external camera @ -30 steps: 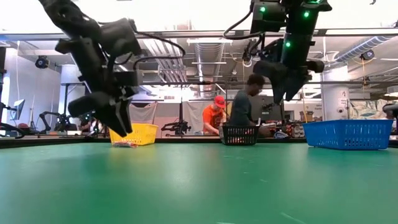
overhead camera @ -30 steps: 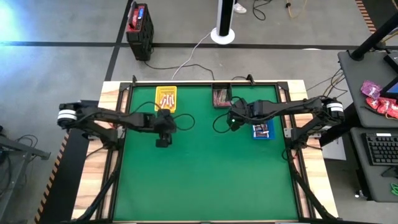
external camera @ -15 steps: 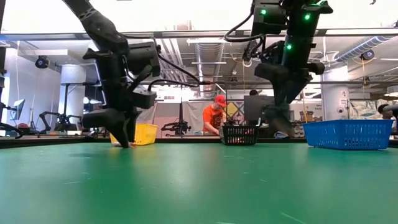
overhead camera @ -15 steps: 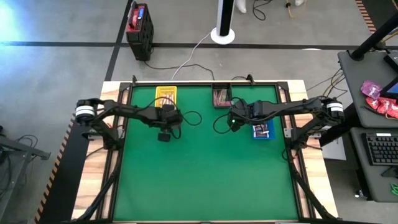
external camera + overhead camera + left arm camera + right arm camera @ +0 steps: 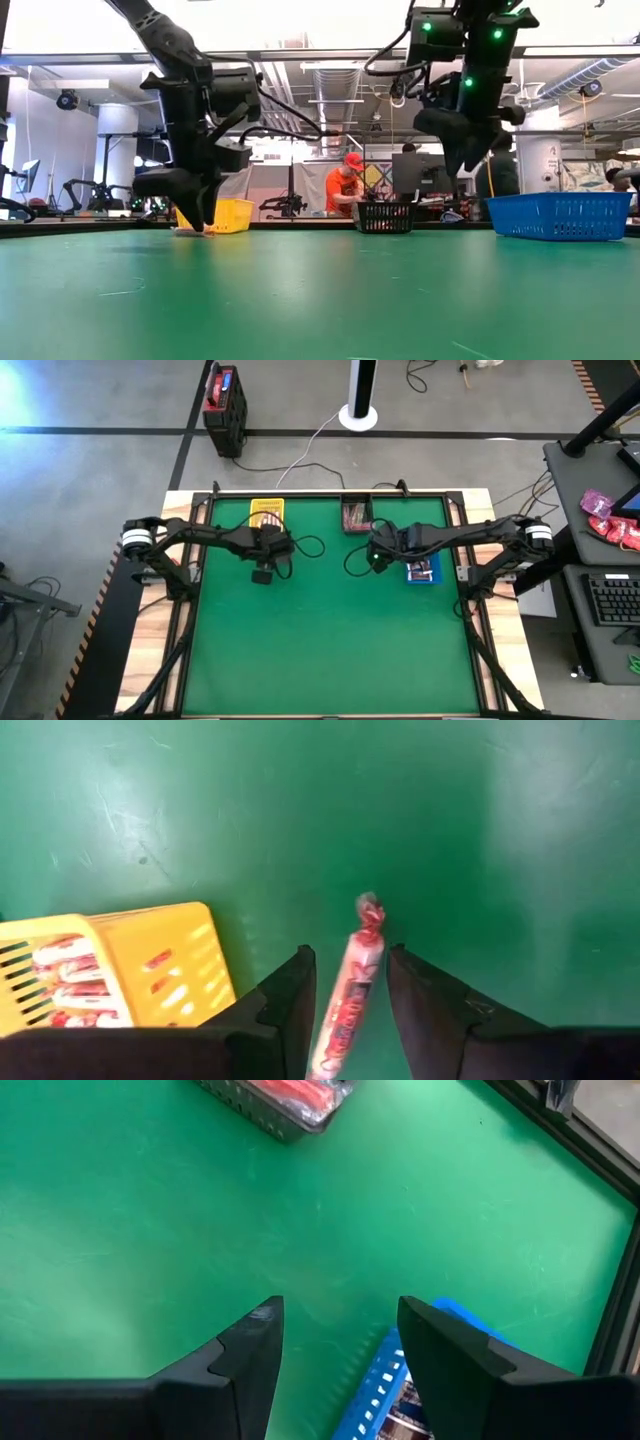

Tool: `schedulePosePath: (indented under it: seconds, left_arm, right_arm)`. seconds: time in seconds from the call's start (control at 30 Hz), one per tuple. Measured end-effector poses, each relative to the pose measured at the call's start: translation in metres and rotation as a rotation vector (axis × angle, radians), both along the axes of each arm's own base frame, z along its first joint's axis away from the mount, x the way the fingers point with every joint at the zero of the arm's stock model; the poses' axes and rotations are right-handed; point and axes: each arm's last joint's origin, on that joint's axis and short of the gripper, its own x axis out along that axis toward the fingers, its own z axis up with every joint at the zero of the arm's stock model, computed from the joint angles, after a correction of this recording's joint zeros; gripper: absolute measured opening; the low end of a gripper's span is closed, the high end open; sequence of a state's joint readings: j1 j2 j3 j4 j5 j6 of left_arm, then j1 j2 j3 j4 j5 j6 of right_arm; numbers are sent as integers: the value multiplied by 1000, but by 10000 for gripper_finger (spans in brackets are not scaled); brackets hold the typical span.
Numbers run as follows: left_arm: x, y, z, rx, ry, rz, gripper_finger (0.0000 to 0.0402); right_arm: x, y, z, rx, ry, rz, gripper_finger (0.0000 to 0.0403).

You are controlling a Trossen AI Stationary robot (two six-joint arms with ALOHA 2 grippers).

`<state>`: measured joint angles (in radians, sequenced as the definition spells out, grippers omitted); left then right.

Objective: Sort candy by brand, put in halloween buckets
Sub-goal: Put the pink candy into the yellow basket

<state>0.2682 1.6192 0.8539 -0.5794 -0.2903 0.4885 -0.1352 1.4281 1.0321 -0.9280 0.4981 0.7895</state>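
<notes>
Green table (image 5: 330,630), far half in use. Left gripper (image 5: 345,982) down at mat, fingers parted astride candy (image 5: 352,978), long axis along fingers, just beside yellow bucket (image 5: 150,960). Right gripper (image 5: 335,1330) open, empty, above mat just left of blue bucket (image 5: 400,1380).

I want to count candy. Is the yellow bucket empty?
Not empty. The yellow bucket holds several red-and-white candies, seen beside the left pincer.

Robotics lab: concrete floor (image 5: 100,400), exposed ceiling ducts (image 5: 335,85), workstations.
</notes>
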Motion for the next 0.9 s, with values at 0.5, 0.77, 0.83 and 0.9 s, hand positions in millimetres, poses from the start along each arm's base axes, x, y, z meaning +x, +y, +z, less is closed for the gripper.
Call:
schedulePosePath:
  seconds: [0.5,0.77,0.83,0.9]
  left_arm:
    - [0,-2,-9,-68,4,-4,86]
    - [1,-2,-15,-104,26,-3,81]
    - [0,-3,-14,-119,12,18,71]
    - [0,-4,-12,-126,5,29,51]
  right_arm:
    - [-1,0,-6,8,-4,5,192]
    - [-1,1,-6,28,-5,13,192]
    - [-1,2,-6,29,-2,24,192]
    - [0,4,-6,28,-2,31,192]
